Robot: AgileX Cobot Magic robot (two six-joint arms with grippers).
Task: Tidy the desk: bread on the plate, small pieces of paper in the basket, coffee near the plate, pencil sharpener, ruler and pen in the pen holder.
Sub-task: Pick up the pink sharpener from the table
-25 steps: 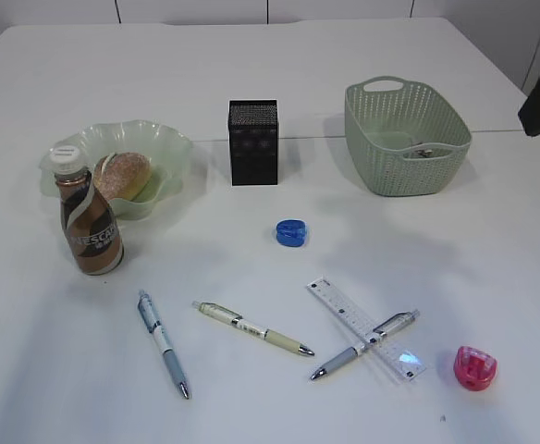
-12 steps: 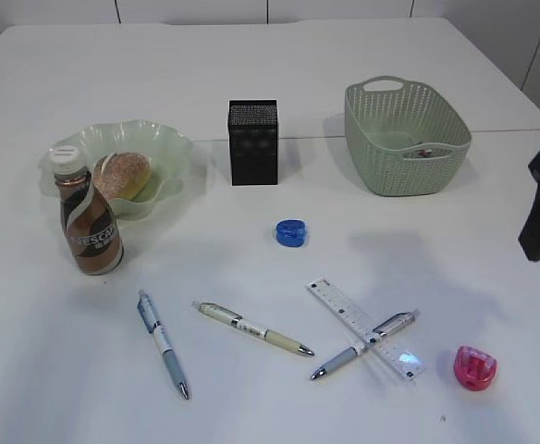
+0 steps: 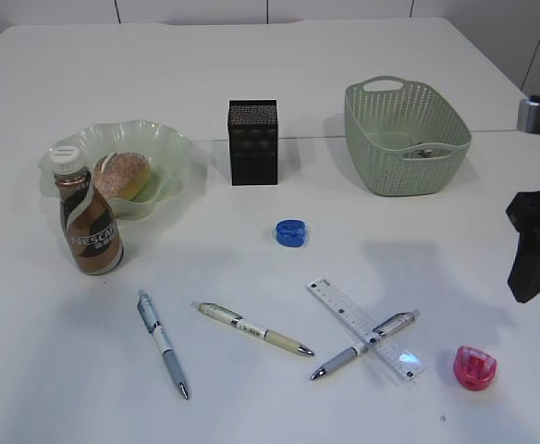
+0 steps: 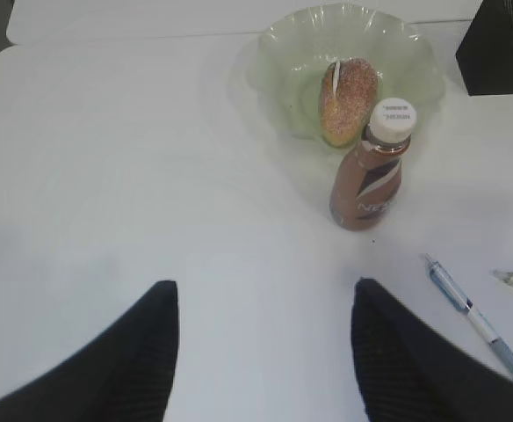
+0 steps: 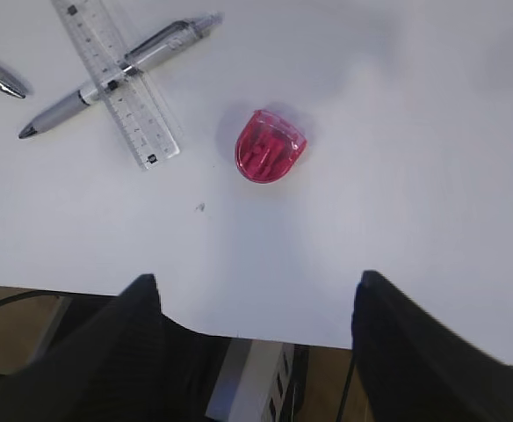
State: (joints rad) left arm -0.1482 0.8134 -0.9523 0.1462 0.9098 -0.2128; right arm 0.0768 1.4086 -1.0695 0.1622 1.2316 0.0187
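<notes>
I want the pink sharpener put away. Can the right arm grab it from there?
Probably yes. The right gripper is open above the pink sharpener, which lies alone on bare table, clear of the ruler.

- White matte table [image 3: 251,55], seam line running across behind the black perforated metal pen holder [image 3: 252,142], which stands upright mid-table.
- Left of the holder: pale green wavy-edged glass plate [image 3: 173,148]; brown plastic coffee bottle with white cap [image 3: 89,215] upright at the plate's front-left edge.
- Right of the holder: sage green woven plastic basket [image 3: 407,136].
- Front of the holder, near: blue plastic pencil sharpener [image 3: 290,232].
- Further front-left of the holder: blue-grey pen [image 3: 163,343], then cream-barrelled pen [image 3: 251,327].
- Front-right of the holder: clear plastic ruler [image 3: 365,327], silver pen [image 3: 364,344] crossing it.
- Far front-right of the holder: pink plastic pencil sharpener [image 3: 474,367].
</notes>
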